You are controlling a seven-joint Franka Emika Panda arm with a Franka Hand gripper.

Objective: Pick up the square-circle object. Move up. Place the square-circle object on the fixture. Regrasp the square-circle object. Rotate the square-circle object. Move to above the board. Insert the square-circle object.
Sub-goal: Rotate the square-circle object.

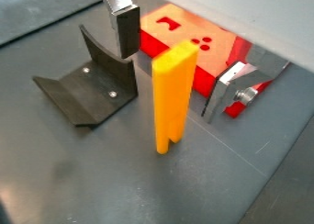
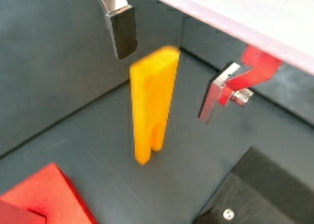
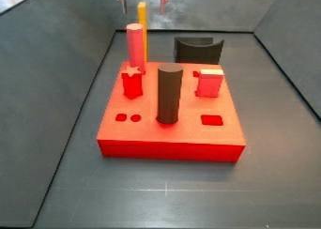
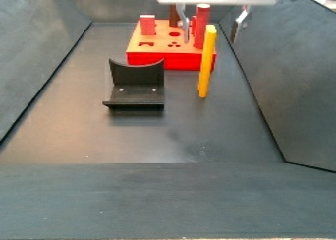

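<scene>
The square-circle object is a slim yellow-orange rod that stands upright on the dark floor, seen in both wrist views and both side views. My gripper hangs open over its top end. One dark-padded finger and the opposite silver finger flank the rod with a gap on each side. The black fixture sits on the floor beside the rod. Behind them lies the red board.
A pink peg, a thick dark cylinder, a red cube and a red star piece stand on the board. Grey walls close in the floor on both sides and at the back.
</scene>
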